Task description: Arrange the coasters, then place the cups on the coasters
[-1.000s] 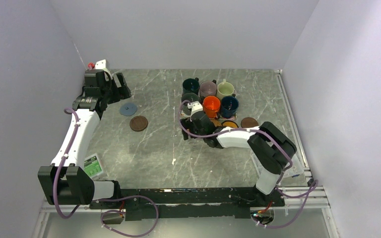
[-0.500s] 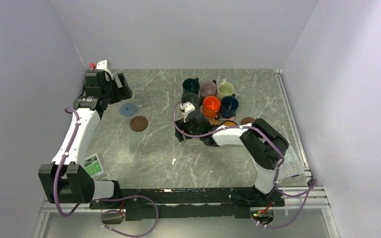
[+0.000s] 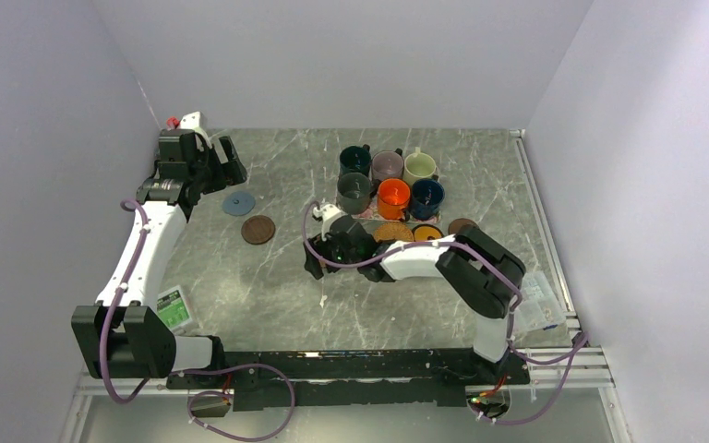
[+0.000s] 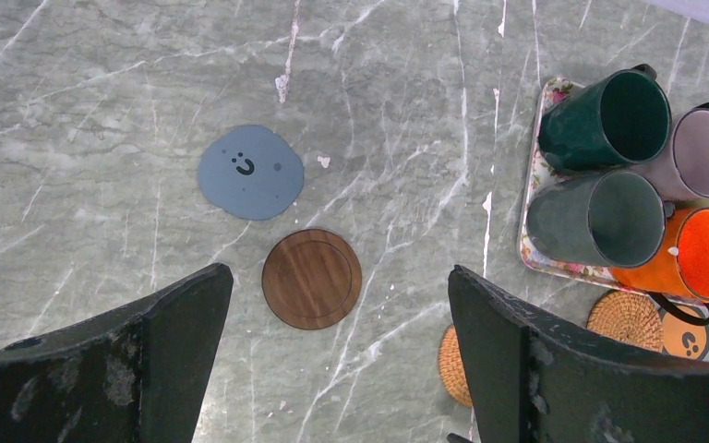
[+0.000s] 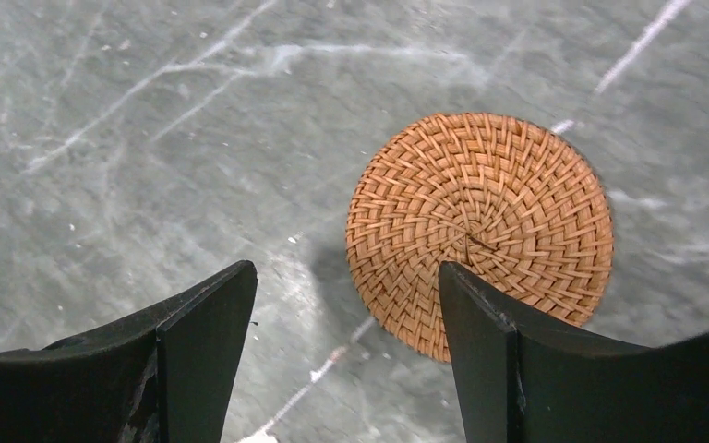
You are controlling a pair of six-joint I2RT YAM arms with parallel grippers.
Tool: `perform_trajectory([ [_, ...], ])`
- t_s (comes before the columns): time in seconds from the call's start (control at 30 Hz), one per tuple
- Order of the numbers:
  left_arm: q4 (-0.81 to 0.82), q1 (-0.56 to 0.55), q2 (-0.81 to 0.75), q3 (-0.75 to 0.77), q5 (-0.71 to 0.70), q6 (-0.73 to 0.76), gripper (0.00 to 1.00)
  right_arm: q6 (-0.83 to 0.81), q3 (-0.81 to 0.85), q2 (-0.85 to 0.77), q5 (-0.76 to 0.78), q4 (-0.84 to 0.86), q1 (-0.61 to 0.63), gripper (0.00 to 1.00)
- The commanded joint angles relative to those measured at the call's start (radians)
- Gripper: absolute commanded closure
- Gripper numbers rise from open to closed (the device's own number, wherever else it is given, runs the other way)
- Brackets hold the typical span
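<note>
One tan woven coaster [image 5: 480,231] lies flat on the marble table [image 3: 268,295], left of and nearer than the rest of its group. Only the right wrist view shows it whole. From overhead the right arm's wrist hides it, and the left wrist view catches just its edge behind a finger. The right gripper [image 5: 346,272] hangs over it with its jaws spread. One finger covers the disc's near rim, and I cannot tell whether it touches.

The overhead view shows the other woven coaster [image 3: 390,231], the black one with the yellow centre [image 3: 426,232] and a dark brown one [image 3: 462,224] in a row just in front of the cups. The dark green [image 3: 355,159], mauve [image 3: 387,164], cream [image 3: 418,166], dark grey [image 3: 354,191], orange [image 3: 393,197] and navy [image 3: 426,197] cups stand packed together. The left wrist view best shows the floral mat [image 4: 534,198] under them.

Well to the left, the grey-blue coaster [image 4: 249,173] and the second dark brown coaster [image 4: 312,279] lie just apart. The left gripper [image 3: 228,157] is above them, jaws wide and empty.
</note>
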Motion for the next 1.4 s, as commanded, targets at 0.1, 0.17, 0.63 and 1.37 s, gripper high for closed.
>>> perform_trajectory([
  [0.1, 0.013, 0.005, -0.009, 0.018, 0.013, -0.014, 0.06, 0.073, 0.078, 0.102, -0.079, -0.004, 0.064, 0.24],
  [0.17, 0.014, 0.005, -0.012, 0.016, 0.009, -0.014, 0.06, 0.075, 0.094, 0.119, -0.084, -0.002, 0.077, 0.24],
  [0.63, 0.013, 0.005, -0.007, 0.017, 0.013, -0.014, 0.06, 0.111, 0.181, 0.199, -0.119, 0.042, 0.142, 0.25],
  [1.37, 0.013, 0.005, -0.009, 0.021, 0.022, -0.015, 0.06, 0.152, 0.289, 0.285, 0.164, -0.043, 0.175, 0.25],
])
